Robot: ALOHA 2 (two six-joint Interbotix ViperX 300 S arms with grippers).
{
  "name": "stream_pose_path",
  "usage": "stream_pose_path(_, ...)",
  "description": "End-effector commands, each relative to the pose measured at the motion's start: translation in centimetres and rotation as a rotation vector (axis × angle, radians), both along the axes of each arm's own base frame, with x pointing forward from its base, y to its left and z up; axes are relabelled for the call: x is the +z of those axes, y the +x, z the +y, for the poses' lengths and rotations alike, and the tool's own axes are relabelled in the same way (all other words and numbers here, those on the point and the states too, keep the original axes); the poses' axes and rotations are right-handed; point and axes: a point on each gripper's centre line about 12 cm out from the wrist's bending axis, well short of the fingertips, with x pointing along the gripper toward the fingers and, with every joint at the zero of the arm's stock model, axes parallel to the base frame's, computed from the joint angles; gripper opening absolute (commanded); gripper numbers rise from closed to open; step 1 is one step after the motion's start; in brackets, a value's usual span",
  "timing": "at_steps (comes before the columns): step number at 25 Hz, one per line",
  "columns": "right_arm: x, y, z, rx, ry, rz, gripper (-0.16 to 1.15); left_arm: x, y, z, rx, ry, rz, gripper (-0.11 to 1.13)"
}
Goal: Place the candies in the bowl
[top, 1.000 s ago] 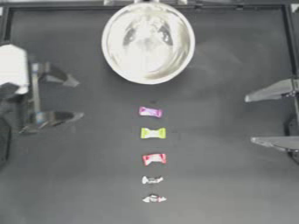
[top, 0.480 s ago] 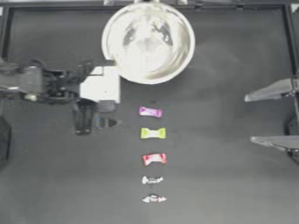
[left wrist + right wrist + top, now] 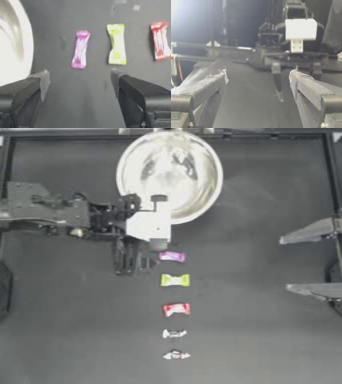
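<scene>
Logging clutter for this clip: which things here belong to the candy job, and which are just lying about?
Part of the job:
- pink candy
- yellow-green candy
- red candy
- two whitish candies
- bowl
- left claw, open beside the pink candy

Lying about:
- nothing; right claw waits open at the table's right edge

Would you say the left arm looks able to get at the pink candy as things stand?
Probably yes: the left pincer hangs open just beside the pink candy, with only bare table between them.
</scene>
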Motion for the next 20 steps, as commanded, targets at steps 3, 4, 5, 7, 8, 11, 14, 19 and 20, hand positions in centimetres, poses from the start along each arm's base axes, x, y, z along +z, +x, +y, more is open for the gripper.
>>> stream_pose_path(3, 0.4, 0.2, 0.0, 0.002, 0.005, -0.011, 1.01, 1.1, 1.5, 0.3, -0.024, 0.015, -0.033, 1.01)
stream_pose_path(4, 0.4, 0.2, 0.0, 0.002, 0.005, -0.011, 1.01, 0.9, 1.6, 0.3, -0.029, 0.016, -0.028, 1.0)
stream_pose_path(5, 0.3, 0.2, 0.0, 0.001, 0.005, -0.009, 1.01, 0.7, 1.9, 0.4, -0.033, 0.018, -0.024, 1.0)
stream_pose_path(7, 0.3, 0.2, 0.0, 0.002, 0.006, -0.009, 1.01, 0.2, 2.4, 0.5, -0.04, 0.02, -0.016, 0.98)
stream_pose_path(8, 0.3, 0.2, 0.0, 0.002, 0.006, -0.008, 1.01, -0.1, 2.6, 0.5, -0.042, 0.019, -0.008, 0.96)
stream_pose_path(11, 0.2, 0.2, 0.0, 0.001, 0.006, -0.005, 1.01, -1.0, 3.2, 0.8, -0.04, 0.008, 0.017, 0.9)
stream_pose_path(14, 0.2, 0.2, 0.0, 0.002, 0.006, -0.006, 1.01, -1.7, 3.6, 1.2, -0.031, 0.001, 0.033, 0.87)
stream_pose_path(19, 0.2, 0.2, 0.0, 0.002, 0.008, -0.006, 1.01, -2.9, 4.0, 1.8, -0.036, 0.004, 0.057, 0.87)
stream_pose_path(20, 0.2, 0.2, 0.0, 0.002, 0.008, -0.006, 1.01, -3.0, 4.0, 2.0, -0.036, 0.002, 0.06, 0.87)
